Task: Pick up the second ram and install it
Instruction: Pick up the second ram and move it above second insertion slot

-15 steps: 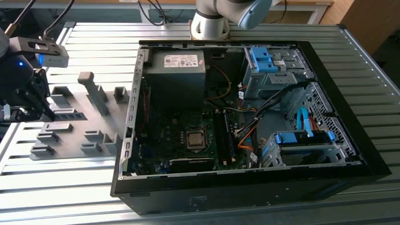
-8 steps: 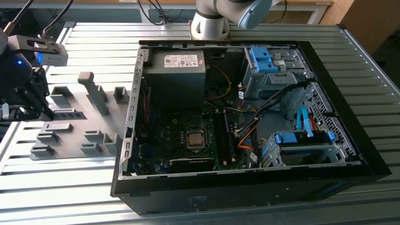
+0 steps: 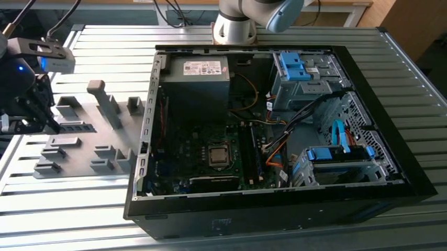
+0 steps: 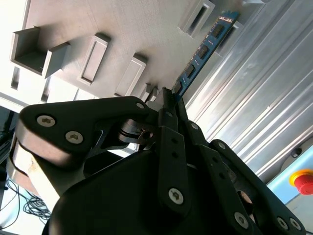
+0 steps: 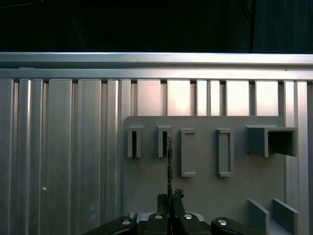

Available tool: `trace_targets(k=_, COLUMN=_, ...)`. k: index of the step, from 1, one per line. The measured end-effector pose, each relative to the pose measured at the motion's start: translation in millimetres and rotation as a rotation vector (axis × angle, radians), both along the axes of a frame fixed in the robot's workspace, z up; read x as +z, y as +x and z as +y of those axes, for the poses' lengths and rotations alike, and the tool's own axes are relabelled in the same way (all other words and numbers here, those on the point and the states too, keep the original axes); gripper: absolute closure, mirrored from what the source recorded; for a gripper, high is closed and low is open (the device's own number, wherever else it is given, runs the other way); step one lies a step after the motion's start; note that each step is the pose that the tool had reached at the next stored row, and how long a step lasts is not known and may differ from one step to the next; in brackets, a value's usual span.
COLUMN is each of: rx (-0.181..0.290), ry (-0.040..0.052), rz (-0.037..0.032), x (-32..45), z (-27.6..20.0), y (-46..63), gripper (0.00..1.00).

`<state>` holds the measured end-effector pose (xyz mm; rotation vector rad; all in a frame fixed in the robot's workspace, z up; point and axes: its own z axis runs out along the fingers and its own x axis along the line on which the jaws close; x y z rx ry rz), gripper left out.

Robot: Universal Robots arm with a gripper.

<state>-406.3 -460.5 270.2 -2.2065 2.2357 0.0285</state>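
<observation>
One stick is in play here: the second ram (image 4: 208,46) is pinched at its near end by the hand (image 4: 168,100), fingers pressed together on the board's two flat faces. In the second wrist view the rest of the stick pokes out away from the hand, along the edge of the grey fixture tray (image 4: 146,29), with the ribbed worktop (image 4: 254,98) just beside it. In the first wrist view it's edge-on, a thin dark line running over the tray up to one of the slotted blocks (image 5: 164,142).

What could go wrong, my guess: the grip is on one end only, so the long free end could swing. Any knock against a tray block could also twist the stick between the fingers. A crooked stick won't line up with a narrow slot inside the open PC case (image 3: 279,209), and forcing it could bend the board or the slot clips. Loose cables (image 3: 279,138) hang about in there too, so a snag looks possible.

Hard to tell: I can't say from these angles whether the stick is clear of the tray or sitting in its holder. I can't pick out the label end either. In the exterior view the hand sits at the exterior view's left, partly cut off. The memory slots on the motherboard (image 3: 181,151) are too dark to sort out.
</observation>
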Motion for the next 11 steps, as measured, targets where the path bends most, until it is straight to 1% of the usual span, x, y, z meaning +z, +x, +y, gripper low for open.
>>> trace_targets(k=11, rx=0.000, ry=0.0000, rz=0.0001, x=2.7, z=0.0, y=0.0, gripper=0.86)
